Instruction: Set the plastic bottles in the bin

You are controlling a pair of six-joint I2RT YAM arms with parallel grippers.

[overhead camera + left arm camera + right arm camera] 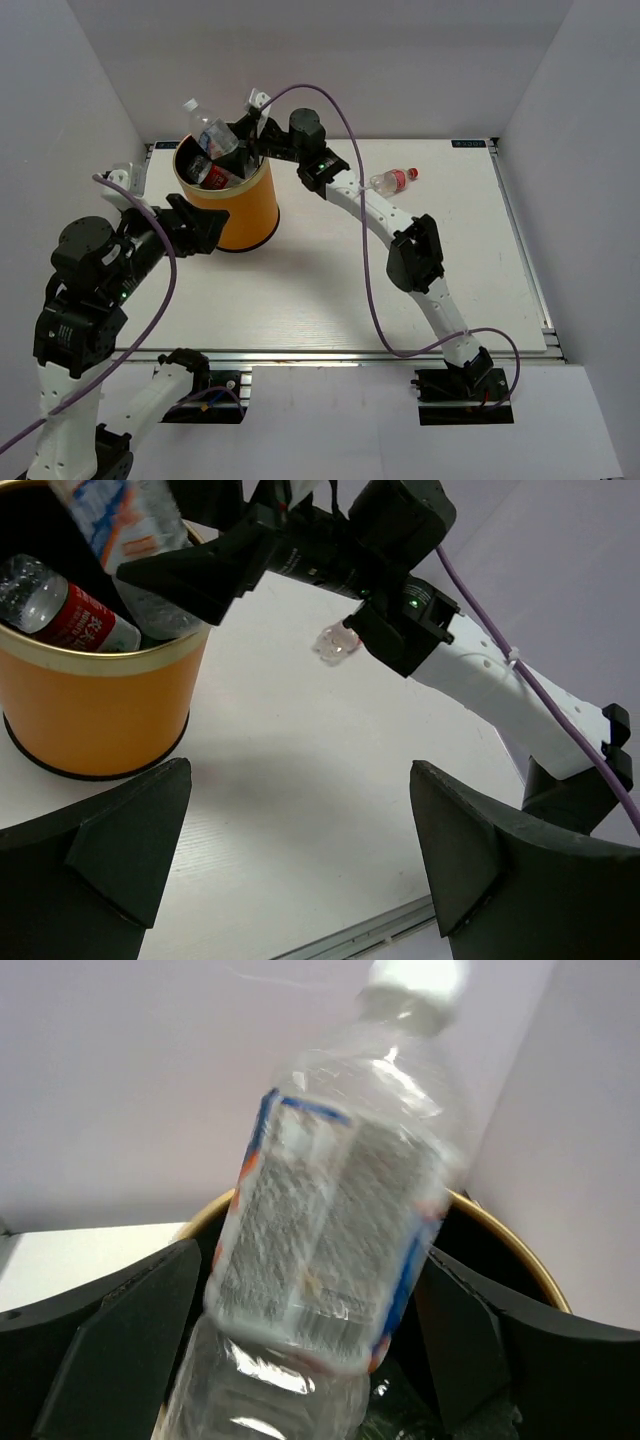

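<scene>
Top view. Big orange bin [250,210] upright on the far left part of the white tabletop [350,290]. Inside, near the top, a red-label bottle [215,178] lying on its side. Right tool [242,135] up over the far rim of the bin. Just in front of it, a clear blue-and-white bottle [205,125], tilted, white cap up, bottom end down in the bin. Left tool [197,225] high beside the bin's near left wall, touching no bottle. One lone bottle [393,181] with a red label and red cap lying far back on the tabletop, just past the right arm [420,260], well apart from the bin.

Left wrist view. Left tool [300,780] open wide, only bare tabletop between its two dark fingers. Bin at upper left. Red-label bottle resting inside, just under the gold rim. Blue-and-white bottle higher up, next to a dark finger [190,570] of the right tool. Lone bottle small and far, seen end-on, partly hidden by the right arm.

Right wrist view. Blue-and-white bottle filling the middle, blurry, cap up, between the two dark fingers [120,1330]. Right tool spread wide open, a thin gap on one side, not squeezing. Gold rim of the bin just behind and below.
</scene>
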